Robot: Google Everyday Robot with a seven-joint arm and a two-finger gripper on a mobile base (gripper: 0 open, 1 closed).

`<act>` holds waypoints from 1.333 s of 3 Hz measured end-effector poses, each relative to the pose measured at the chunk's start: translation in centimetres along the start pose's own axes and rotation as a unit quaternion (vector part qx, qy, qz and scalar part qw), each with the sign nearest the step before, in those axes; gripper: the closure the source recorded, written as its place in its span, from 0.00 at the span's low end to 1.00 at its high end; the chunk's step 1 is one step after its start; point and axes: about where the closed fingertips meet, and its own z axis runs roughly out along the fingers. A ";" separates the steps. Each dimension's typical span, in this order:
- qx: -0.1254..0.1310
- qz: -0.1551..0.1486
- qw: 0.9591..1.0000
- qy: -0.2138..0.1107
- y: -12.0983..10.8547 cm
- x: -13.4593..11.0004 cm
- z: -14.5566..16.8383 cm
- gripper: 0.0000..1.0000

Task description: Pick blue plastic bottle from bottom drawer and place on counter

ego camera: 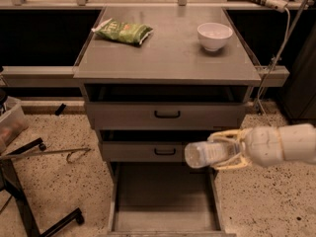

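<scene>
Speckled terrazzo floor (49,132), dark bench space behind, and in the middle of it a grey drawer cabinet with a flat metal table (168,53) on top, which is the counter this job is about. A green snack bag (122,32) lies in the table's upper left and a white bowl (214,35) sits in its upper right, well apart, with bare metal between them.

The bottom drawer (163,196) is pulled out at the bottom centre of the frame, and its floor looks bare. The blue plastic bottle (197,154) isn't in there. It's up in the air at centre right, in front of the right end of the middle drawer (148,152). The gripper (217,151) comes in from the right edge of the frame on a white arm (286,144), and its jaws are closed around the bottle, one above it and one below.

The bottle lies on its side, long axis running left-right, with one end poking out to the left past the jaws. I can't tell which end the cap is on.

So I'd say the pick is done and the lift is under way. The table is straight up-frame and a bit left of the bottle, with the front lip and the top drawer (167,115) in between. To my eye the bottle has to get above that lip before it goes in, and the gap between bag and bowl looks like the easy landing spot.
</scene>
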 end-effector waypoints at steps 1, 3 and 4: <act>0.007 -0.069 0.997 -0.016 -4.7 -11.9 -7.6 1.00; 0.023 -0.111 0.994 -0.009 -9.1 -13.8 -7.6 1.00; 0.046 -0.175 0.983 0.010 -16.7 -17.0 -7.1 1.00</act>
